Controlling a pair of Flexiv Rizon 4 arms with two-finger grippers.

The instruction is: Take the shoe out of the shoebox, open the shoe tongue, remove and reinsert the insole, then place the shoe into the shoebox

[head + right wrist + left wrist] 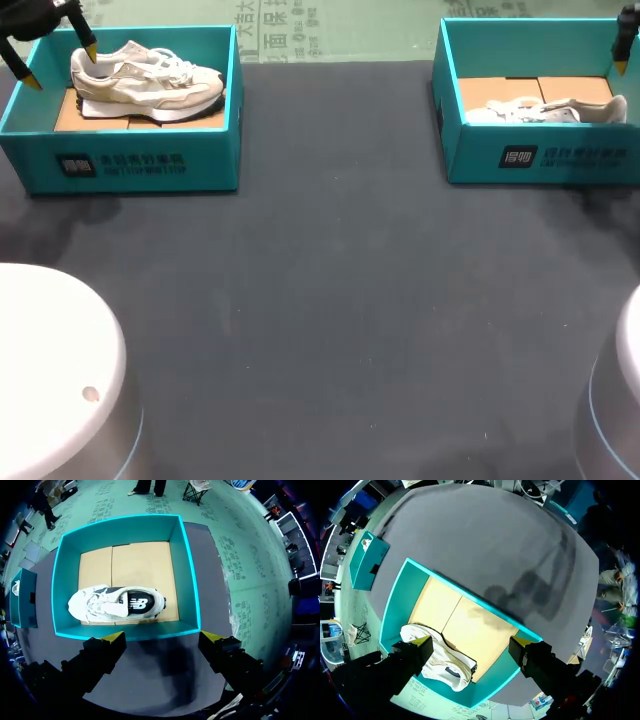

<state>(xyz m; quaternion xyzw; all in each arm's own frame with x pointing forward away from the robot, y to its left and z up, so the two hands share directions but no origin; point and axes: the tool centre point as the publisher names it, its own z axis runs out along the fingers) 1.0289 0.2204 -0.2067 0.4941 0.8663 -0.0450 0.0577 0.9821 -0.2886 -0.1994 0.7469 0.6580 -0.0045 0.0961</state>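
Head view: white print [122,165] on left shoebox [215,150] front, shoe [145,78] inside.

Dark grey table [330,300], matte top spread from 9 o'clock to 3 o'clock, straight far edge along 12 o'clock, 2 faint soft shadows [60,215] on it near 10 o'clock and 2 o'clock

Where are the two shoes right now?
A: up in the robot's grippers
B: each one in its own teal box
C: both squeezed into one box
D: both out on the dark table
B: the left shoe lies inside the left shoebox, and the right shoe lies inside the right shoebox.
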